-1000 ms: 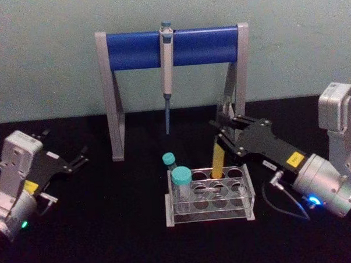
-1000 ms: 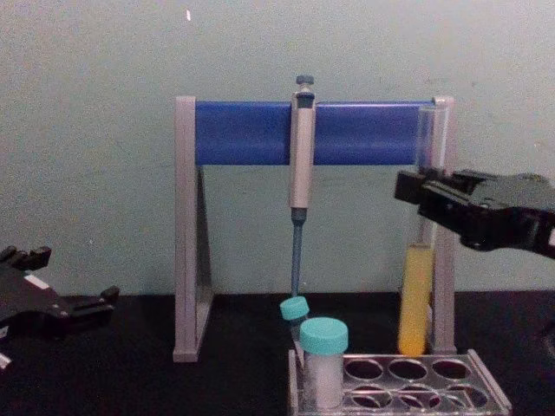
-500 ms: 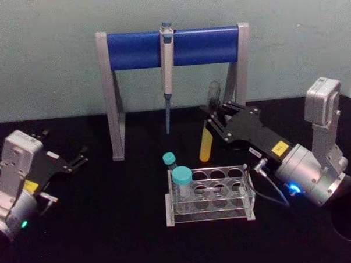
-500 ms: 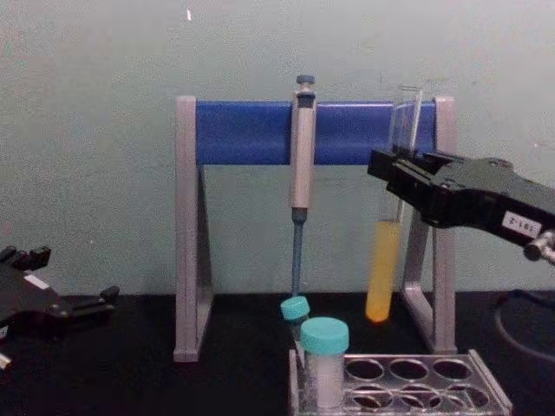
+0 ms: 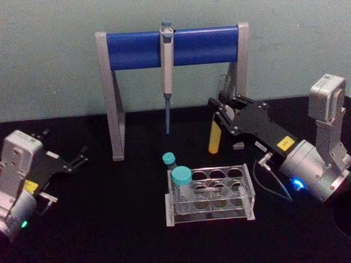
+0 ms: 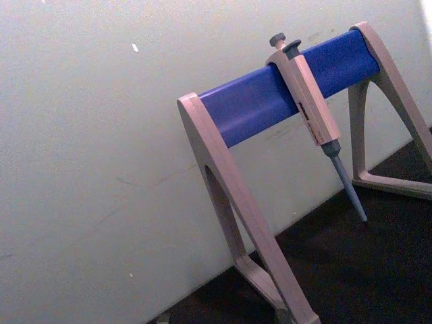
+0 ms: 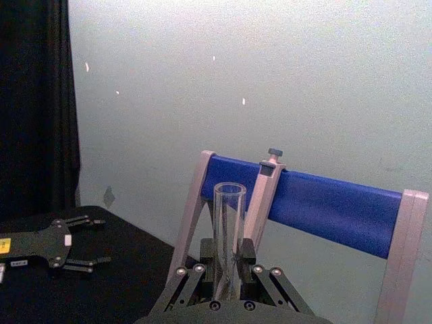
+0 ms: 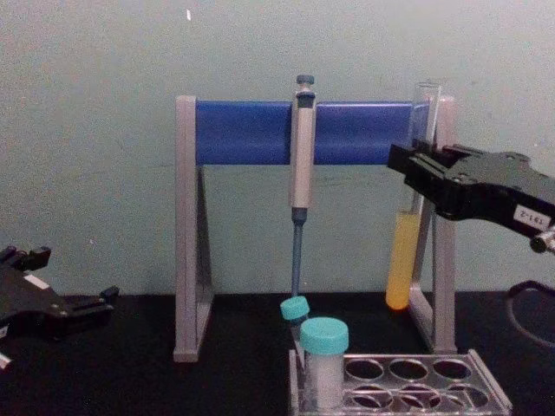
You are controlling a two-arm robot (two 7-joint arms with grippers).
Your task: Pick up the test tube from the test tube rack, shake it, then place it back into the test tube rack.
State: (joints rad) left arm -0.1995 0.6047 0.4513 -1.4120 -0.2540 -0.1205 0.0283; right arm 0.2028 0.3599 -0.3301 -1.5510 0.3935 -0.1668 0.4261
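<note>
The right end effector [image 5: 222, 109] is pinching the test tube [image 5: 215, 138] nearly upright in the air behind the test tube rack [image 5: 209, 216]. Yellow liquid is filling the tube's lower part, and the fingers are hiding its middle. A wide teal-capped tube [image 5: 181, 186] and a smaller teal-capped tube [image 5: 169, 161] are standing at the rack's left end. The left end effector [image 5: 79, 158] is resting spread near the worktop's [image 5: 110, 239] left edge.

Black table [image 5: 110, 233]: test tube rack [image 5: 226, 209], pipette stand [image 5: 134, 50]
</note>
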